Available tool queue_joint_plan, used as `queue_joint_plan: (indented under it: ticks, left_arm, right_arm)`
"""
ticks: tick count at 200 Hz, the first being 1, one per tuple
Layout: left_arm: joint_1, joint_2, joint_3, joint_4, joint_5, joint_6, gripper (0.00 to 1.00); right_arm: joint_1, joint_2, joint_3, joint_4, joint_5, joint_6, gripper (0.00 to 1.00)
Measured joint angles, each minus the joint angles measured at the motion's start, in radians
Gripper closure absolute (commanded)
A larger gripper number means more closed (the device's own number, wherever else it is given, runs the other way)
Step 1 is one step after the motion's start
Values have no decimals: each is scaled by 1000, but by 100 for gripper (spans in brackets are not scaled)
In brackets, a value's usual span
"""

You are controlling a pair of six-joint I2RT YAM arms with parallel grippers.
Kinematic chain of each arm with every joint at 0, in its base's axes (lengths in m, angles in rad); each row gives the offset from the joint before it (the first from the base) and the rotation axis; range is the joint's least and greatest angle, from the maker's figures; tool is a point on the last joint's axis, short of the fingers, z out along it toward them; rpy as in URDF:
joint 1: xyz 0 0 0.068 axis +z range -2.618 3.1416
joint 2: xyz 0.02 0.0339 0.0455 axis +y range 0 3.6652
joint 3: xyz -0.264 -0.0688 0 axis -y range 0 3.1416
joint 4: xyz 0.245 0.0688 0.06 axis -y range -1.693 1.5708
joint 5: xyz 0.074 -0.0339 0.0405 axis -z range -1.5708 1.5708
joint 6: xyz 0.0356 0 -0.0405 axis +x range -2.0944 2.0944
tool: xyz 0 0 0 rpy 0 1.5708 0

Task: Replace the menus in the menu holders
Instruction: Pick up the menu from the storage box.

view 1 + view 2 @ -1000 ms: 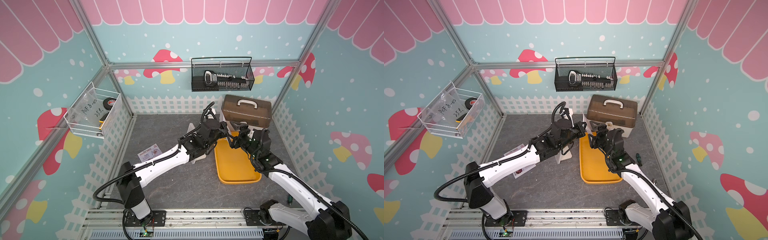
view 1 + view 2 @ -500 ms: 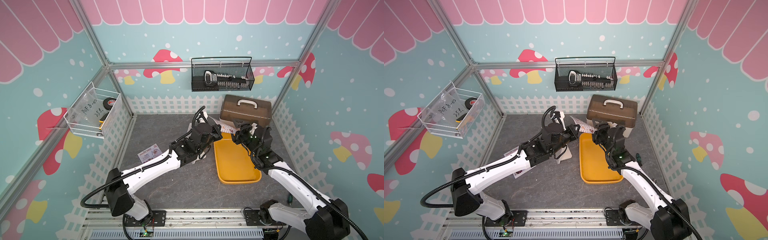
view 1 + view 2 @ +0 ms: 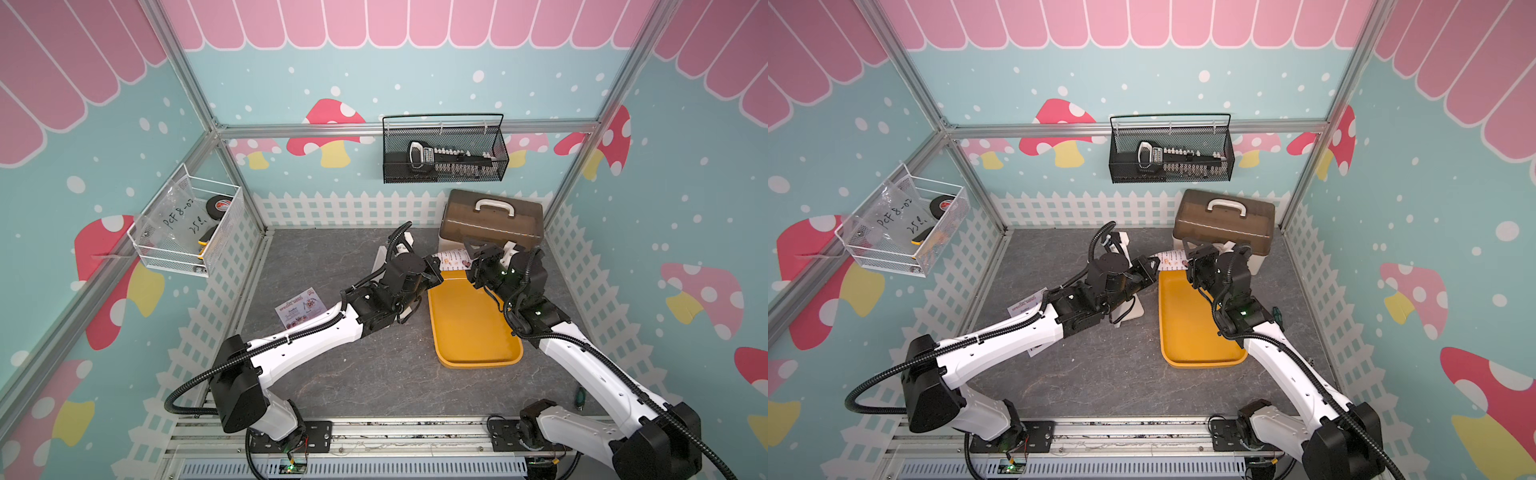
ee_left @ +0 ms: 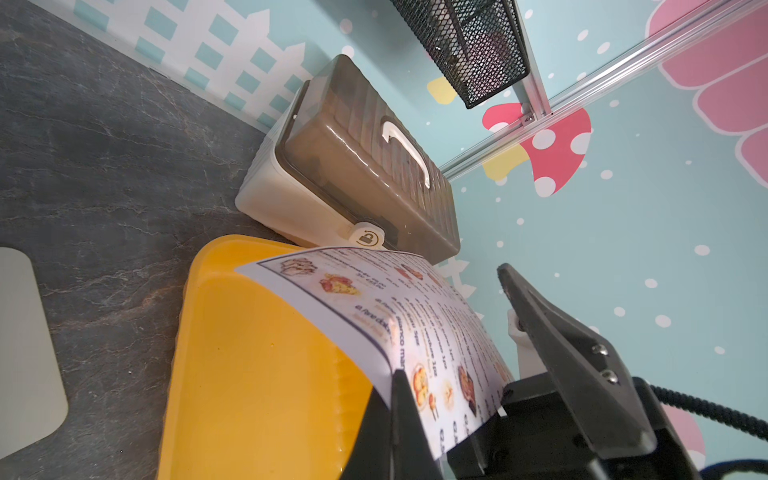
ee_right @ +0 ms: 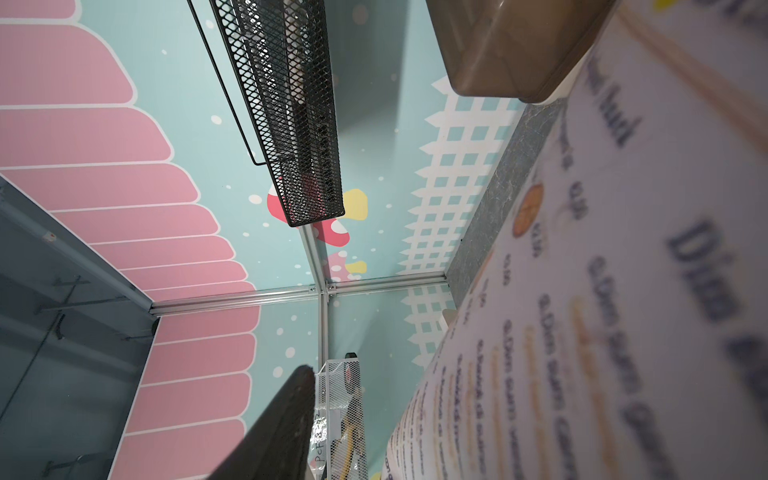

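- Left of the tray (image 3: pixel 469 332): pink menu (image 3: pixel 299 309), flat on the table (image 3: pixel 374 374), untouched.
- Just left of the tray: holder (image 3: pixel 1136 311), upright, partly hidden by the left arm.
- Over the tray's far end: left gripper (image 3: pixel 436 270), fingers clamped on the white menu (image 3: pixel 453 259), which arches in the air.
- Same spot: right gripper (image 3: pixel 478 257), jaws narrower than a second ago yet apart, straddling the sheet's free end.
- We judge a handover is under way, and the pink menu has yet to go in.
- Surface: dark grey, stone-look.
- Room: teal mushroom walls, and a brown box (image 3: pixel 490 224) behind the tray.
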Motion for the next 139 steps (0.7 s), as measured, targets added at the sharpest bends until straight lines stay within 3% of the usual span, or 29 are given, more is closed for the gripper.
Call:
queue_joint_plan:
  ticks: [24, 64, 139]
  left_arm:
    - [2, 0, -14, 7, -2, -27, 100]
    - [0, -14, -39, 35, -51, -50, 100]
    - [-32, -28, -69, 112, -196, -56, 100]
  right_arm:
    - [10, 12, 27, -27, 7, -18, 57]
    - [38, 39, 54, -80, 23, -37, 51]
    - [77, 101, 63, -129, 42, -27, 53]
